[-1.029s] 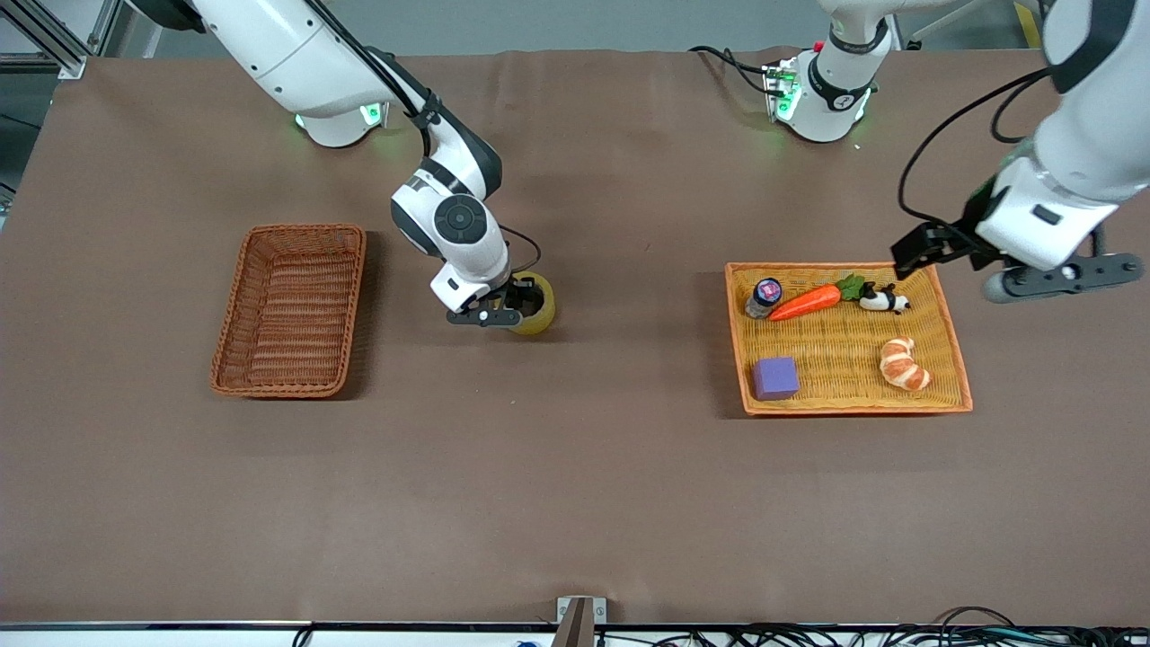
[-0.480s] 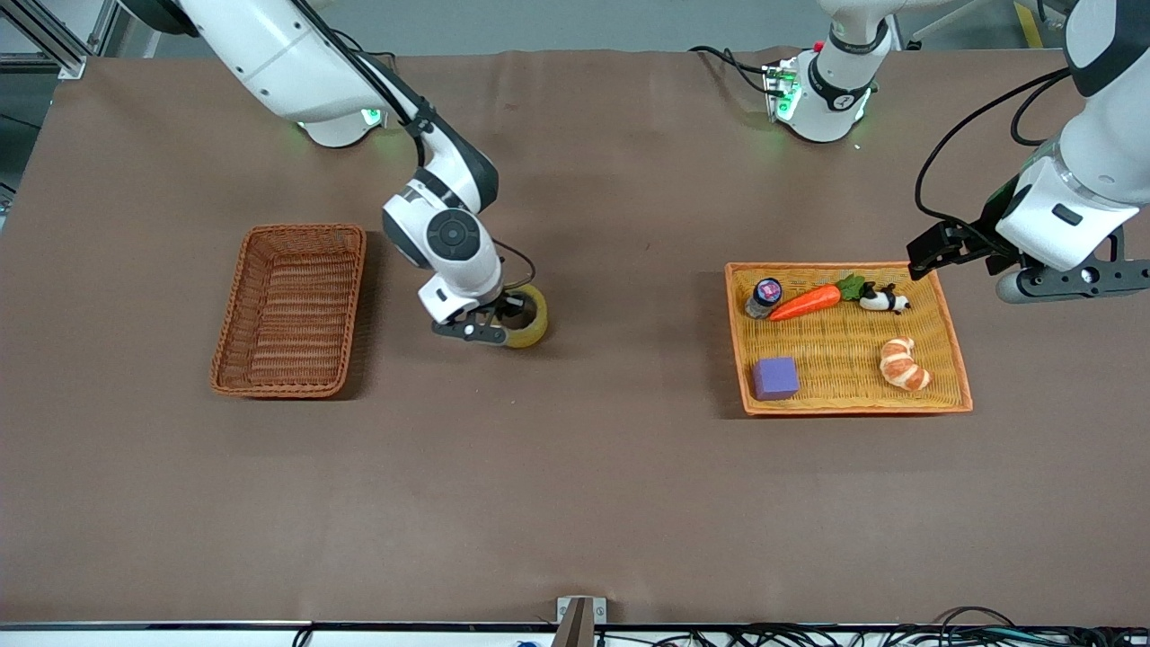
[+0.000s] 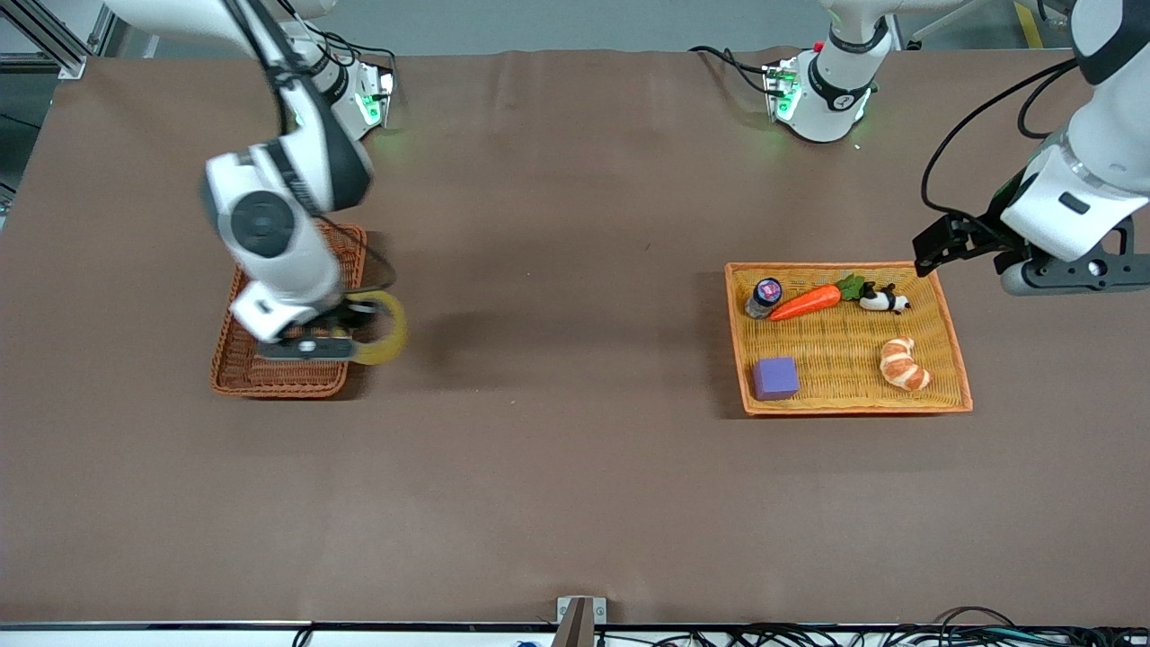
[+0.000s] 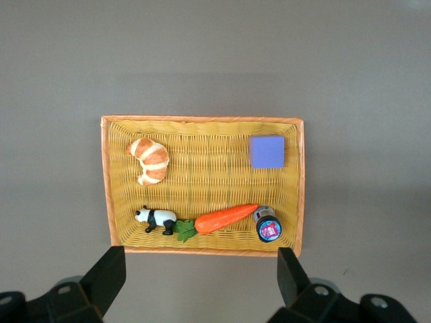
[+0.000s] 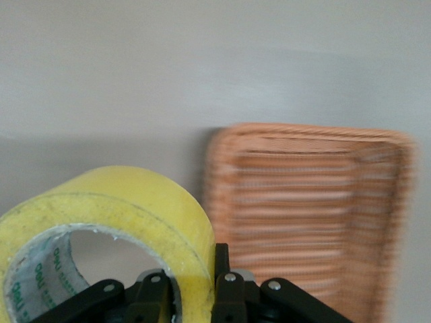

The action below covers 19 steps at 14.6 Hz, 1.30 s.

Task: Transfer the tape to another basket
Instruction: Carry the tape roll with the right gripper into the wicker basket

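Observation:
My right gripper (image 3: 355, 319) is shut on the wall of the yellowish tape roll (image 3: 388, 331), one finger inside the ring and one outside. It holds the roll in the air over the dark reddish-brown wicker basket's (image 3: 241, 359) rim, on the side toward the left arm's end. The right wrist view shows the tape (image 5: 114, 222) in the gripper (image 5: 192, 276), with the empty basket (image 5: 303, 215) below. The arm hides part of the basket in the front view. My left gripper (image 3: 939, 244) waits, open and empty, over the orange tray's corner; its fingers (image 4: 108, 276) stand wide apart.
The orange-yellow woven tray (image 3: 952, 337) toward the left arm's end holds a carrot (image 3: 804, 303), a small bottle (image 3: 764, 296), a panda toy (image 3: 885, 301), a croissant (image 3: 903, 364) and a purple block (image 3: 775, 377). Brown cloth covers the table.
My right arm has carried the tape from the middle of the table to the reddish-brown basket's rim. My left arm has drifted slightly toward its end of the table.

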### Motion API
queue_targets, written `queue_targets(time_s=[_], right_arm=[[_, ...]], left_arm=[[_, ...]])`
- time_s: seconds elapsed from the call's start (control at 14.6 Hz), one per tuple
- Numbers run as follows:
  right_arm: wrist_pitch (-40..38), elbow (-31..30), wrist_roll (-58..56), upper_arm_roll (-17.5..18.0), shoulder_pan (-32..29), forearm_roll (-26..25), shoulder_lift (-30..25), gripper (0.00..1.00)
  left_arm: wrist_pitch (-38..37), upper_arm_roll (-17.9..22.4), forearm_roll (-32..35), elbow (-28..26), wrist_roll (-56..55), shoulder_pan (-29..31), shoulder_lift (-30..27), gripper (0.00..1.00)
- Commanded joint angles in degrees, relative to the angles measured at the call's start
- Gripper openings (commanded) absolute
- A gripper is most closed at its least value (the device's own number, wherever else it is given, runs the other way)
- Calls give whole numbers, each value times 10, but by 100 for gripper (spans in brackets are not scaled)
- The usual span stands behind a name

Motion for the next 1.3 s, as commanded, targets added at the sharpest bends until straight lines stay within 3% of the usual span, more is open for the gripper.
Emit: queue_targets(time_s=[0.0,0.27,0.48,0.69,0.75,0.82,0.96,1.03,1.23], right_arm=[[37,-78,-137,-97,0,20,-36,0],[150,-185,-189,-166,0,22,-37,1],[221,-217,-189,-168,-3,27,-20,3],[233,-218,-194,-168,-4,50,8,9],[246,-218,-196,-168,-5,51,18,16],[250,-218,-196,-168,-6,51,21,33],[246,-217,-196,-168,-13,52,22,72],[242,-214,-196,-167,-12,51,18,100],[188,-176,-196,-163,-6,53,-27,100]], left_arm=[[-2,31,-10,-37,34,-17,-36,98],[-2,31,-12,-75,65,-11,-67,97],[1,33,-33,-81,66,-9,-64,97],[7,31,-33,-80,65,-10,-54,98],[8,31,-32,-80,65,-10,-53,98],[14,31,-30,-78,64,-10,-51,98],[17,34,-26,-74,59,-9,-45,98],[17,34,-25,-74,59,-7,-44,98],[17,34,-25,-73,55,-7,-42,98]])
